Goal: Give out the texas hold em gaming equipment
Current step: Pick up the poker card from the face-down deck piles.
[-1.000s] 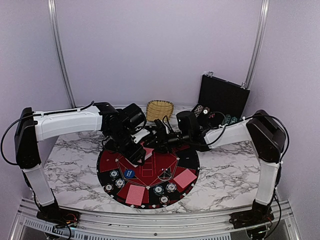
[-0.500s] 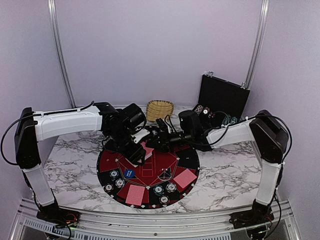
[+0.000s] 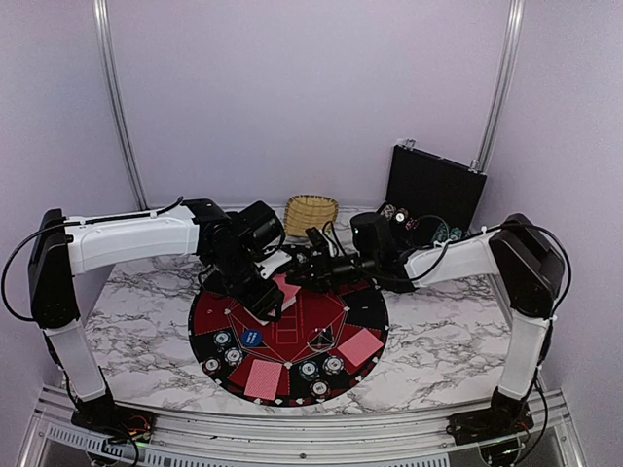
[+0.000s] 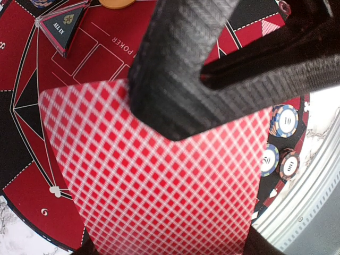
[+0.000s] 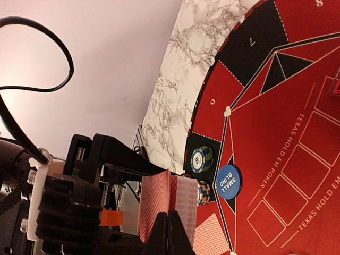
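1. The round mat (image 3: 292,329) is lying at the middle of the tabletop (image 3: 438,341), reaching close to its near edge.
2. Two red-backed cards are lying face down on the mat: one (image 3: 261,377) at its near edge, and one (image 3: 360,345) at its near-right edge.
3. Three teal-and-white chips (image 3: 309,370) are sitting between those two cards at the mat's near edge. Three more (image 3: 222,339) are sitting at its near-left edge.
4. The blue button disc (image 3: 252,339) is lying just beside the near-left chips, toward the mat's middle.
5. A triangular marker (image 3: 321,339) is sitting near the mat's middle. An orange disc (image 4: 117,2) is showing beside it in the left wrist view, cut off by the frame.
6. The left claw (image 3: 273,300) is hanging over the far-left part of the mat, clenched on the held cards (image 4: 159,180). They are being kept off the mat, red backs facing the wrist camera.
7. The right claw (image 3: 295,276) is reaching in from the right over the mat's far edge. Its jaws are clenched on the free edge of the held cards, opposite the left claw's grip.
8. At least two cards are showing in that bunch in the right wrist view, slightly fanned.
9. The wicker basket (image 3: 311,210) is sitting at the tabletop's far edge, behind both claws.
10. A black case (image 3: 433,187) is standing open at the far-right corner, with more chips (image 3: 448,232) sitting in it.
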`<act>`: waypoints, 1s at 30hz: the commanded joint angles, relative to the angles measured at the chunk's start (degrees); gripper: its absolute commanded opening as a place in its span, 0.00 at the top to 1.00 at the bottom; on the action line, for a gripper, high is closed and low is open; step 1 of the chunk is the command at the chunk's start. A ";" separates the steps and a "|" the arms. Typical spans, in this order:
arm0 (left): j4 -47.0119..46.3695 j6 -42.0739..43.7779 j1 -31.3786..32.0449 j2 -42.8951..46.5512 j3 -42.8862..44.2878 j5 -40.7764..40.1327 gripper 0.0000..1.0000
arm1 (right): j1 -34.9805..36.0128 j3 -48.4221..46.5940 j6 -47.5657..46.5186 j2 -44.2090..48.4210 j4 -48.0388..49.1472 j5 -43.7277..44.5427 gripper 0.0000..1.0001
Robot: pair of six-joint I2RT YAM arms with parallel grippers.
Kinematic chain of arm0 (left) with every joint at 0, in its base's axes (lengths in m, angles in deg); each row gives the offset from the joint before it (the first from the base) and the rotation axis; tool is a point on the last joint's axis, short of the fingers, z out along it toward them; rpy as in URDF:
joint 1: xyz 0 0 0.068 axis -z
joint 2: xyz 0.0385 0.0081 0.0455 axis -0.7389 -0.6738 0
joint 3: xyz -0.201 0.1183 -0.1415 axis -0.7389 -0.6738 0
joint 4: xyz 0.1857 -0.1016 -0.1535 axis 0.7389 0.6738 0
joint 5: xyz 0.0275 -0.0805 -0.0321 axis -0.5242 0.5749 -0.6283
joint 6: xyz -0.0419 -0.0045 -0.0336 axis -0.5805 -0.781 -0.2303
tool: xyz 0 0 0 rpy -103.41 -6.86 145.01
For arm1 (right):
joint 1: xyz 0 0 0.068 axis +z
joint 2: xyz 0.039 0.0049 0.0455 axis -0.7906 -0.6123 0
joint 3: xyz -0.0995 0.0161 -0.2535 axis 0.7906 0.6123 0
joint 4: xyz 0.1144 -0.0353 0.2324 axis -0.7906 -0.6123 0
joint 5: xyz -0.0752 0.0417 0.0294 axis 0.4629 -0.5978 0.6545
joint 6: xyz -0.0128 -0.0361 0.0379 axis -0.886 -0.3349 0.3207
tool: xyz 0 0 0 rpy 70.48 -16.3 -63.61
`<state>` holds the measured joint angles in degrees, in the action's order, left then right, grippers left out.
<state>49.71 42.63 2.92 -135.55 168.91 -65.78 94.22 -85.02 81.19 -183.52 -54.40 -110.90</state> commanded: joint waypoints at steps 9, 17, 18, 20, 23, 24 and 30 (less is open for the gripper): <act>0.03 0.52 0.01 2.37 -0.08 -0.70 0.50 | -2.38 2.22 2.65 3.18 4.12 -0.68 1.00; 0.03 0.46 -0.09 2.41 0.07 -0.93 0.51 | -2.54 2.59 3.72 3.62 5.89 -2.11 1.00; 0.03 0.45 -0.11 2.41 0.08 -0.99 0.51 | -2.51 2.69 3.73 3.69 5.99 -2.16 1.00; 0.03 0.43 -0.12 2.41 0.09 -1.10 0.51 | -2.58 2.74 3.77 3.89 5.98 -2.31 1.00; -0.03 0.47 -0.12 2.28 0.09 -1.10 0.51 | -2.89 2.83 3.86 4.09 6.07 -2.30 1.00; 0.02 0.49 -0.09 2.31 0.17 -1.09 0.51 | -2.86 2.72 3.82 3.92 6.09 -2.56 1.00; 0.03 0.49 -0.20 2.26 0.35 -1.19 0.51 | -1.50 1.58 3.06 2.42 5.18 -3.69 1.00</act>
<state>49.71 42.63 2.92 -135.55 168.91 -65.99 91.95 -82.36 84.95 -181.51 -49.90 -112.76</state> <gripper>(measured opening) 0.667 0.007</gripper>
